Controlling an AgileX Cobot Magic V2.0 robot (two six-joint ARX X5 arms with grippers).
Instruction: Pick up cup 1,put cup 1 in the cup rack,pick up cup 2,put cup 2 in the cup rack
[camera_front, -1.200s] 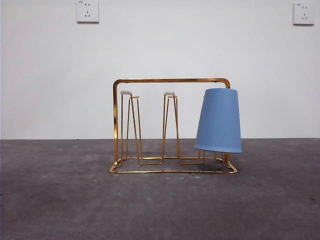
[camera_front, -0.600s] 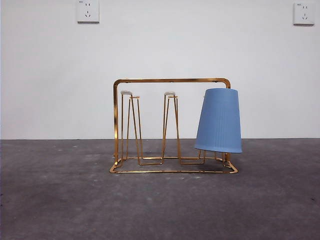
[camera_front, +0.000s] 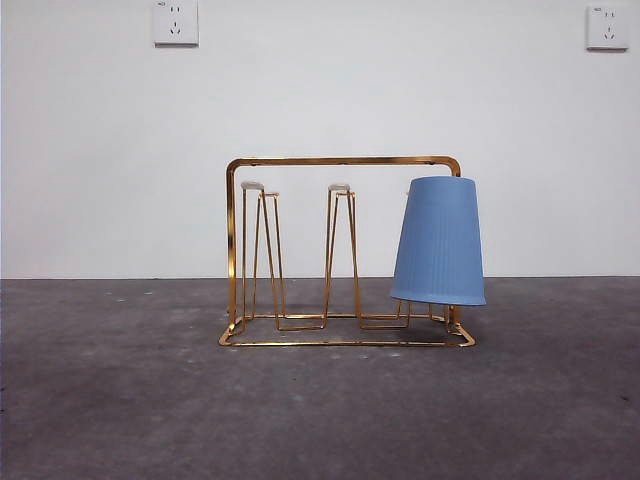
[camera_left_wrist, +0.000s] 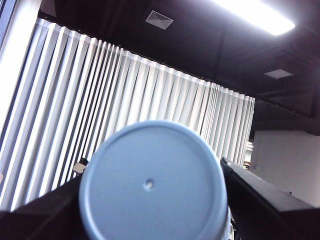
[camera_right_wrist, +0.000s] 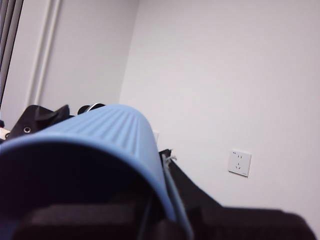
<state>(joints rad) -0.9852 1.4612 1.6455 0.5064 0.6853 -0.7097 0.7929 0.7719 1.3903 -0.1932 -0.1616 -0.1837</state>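
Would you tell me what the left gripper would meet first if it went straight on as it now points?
Beyond the cup clamped in the left gripper, the line seems to reach the white curtain first; how far is unclear.

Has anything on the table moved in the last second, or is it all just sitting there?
Nothing visibly changed. The blue cup hangs upside down, slightly tilted, on the end peg of the gold cup rack, exactly as before, and the rack has not shifted. No arm shows in the front view.
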